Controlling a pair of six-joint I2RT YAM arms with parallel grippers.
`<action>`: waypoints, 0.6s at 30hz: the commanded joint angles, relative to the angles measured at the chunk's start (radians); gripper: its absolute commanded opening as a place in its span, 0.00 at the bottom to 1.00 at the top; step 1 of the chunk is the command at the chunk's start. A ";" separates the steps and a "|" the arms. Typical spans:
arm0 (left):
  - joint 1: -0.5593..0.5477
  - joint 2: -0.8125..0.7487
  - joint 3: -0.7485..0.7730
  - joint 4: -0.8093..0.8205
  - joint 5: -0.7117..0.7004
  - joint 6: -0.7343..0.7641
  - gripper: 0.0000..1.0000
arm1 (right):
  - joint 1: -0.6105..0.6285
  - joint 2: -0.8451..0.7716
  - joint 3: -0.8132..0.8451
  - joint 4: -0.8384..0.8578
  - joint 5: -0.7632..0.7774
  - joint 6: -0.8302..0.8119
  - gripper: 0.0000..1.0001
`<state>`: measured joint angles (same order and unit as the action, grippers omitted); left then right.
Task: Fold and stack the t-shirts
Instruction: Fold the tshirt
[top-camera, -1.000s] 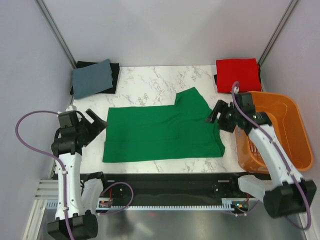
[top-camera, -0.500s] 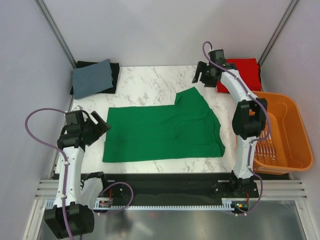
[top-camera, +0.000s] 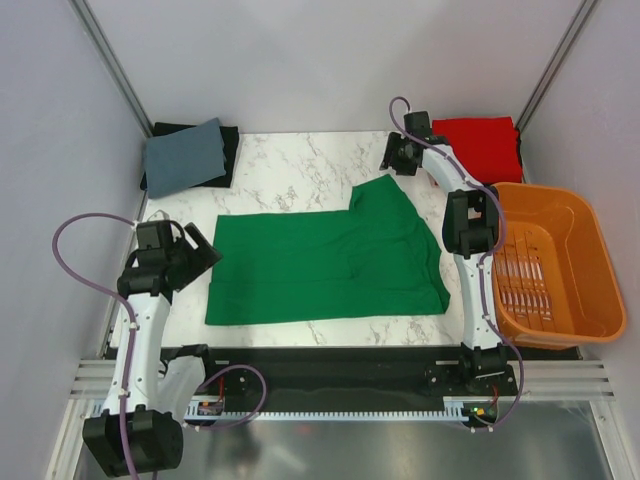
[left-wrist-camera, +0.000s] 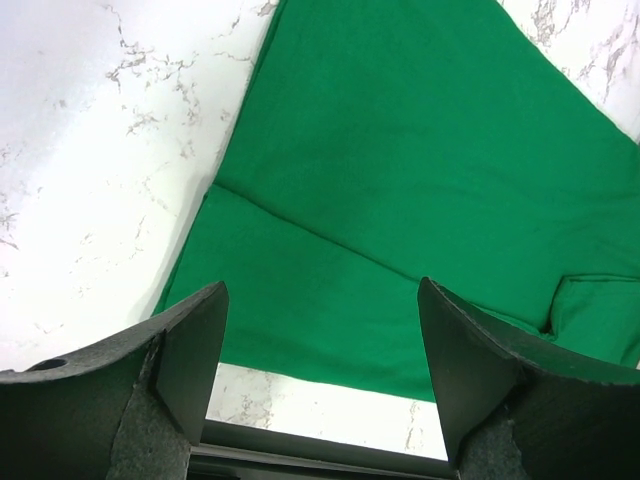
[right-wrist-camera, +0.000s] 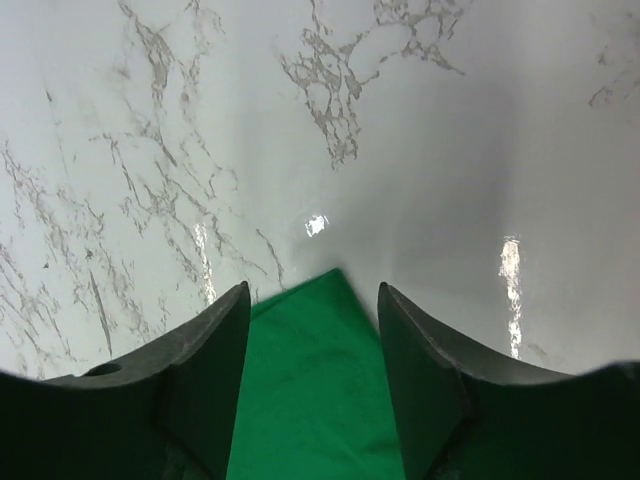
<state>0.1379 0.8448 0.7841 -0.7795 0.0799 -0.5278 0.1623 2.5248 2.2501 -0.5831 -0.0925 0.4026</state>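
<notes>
The green t-shirt (top-camera: 320, 265) lies spread flat on the marble table, one sleeve sticking up at its far right. The red t-shirt (top-camera: 478, 143) lies folded at the far right corner. My left gripper (top-camera: 198, 250) is open and empty just left of the shirt's left edge; its view shows the green cloth (left-wrist-camera: 420, 180) ahead. My right gripper (top-camera: 388, 160) is open and empty above the table, just beyond the sleeve's far corner (right-wrist-camera: 320, 390), which shows between its fingers.
An orange slatted basket (top-camera: 590, 262) stands at the right edge. A folded grey-blue cloth (top-camera: 185, 153) lies on a black cloth (top-camera: 230, 140) at the far left corner. Bare marble (top-camera: 300, 165) lies between them.
My right arm has swung from beside the basket up to the far side of the table, above the sleeve's corner. My left gripper has barely shifted.
</notes>
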 joint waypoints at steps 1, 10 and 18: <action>-0.006 0.011 0.001 0.029 -0.043 0.009 0.83 | 0.003 0.025 -0.023 0.051 -0.016 0.013 0.60; -0.004 0.210 0.076 0.117 -0.112 -0.024 0.83 | 0.002 -0.058 -0.199 0.115 -0.050 0.030 0.44; -0.001 0.659 0.378 0.226 -0.169 0.017 0.83 | 0.002 -0.066 -0.207 0.114 -0.061 0.022 0.00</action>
<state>0.1371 1.3521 1.0134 -0.6449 -0.0372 -0.5301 0.1604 2.4771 2.0666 -0.4290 -0.1402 0.4320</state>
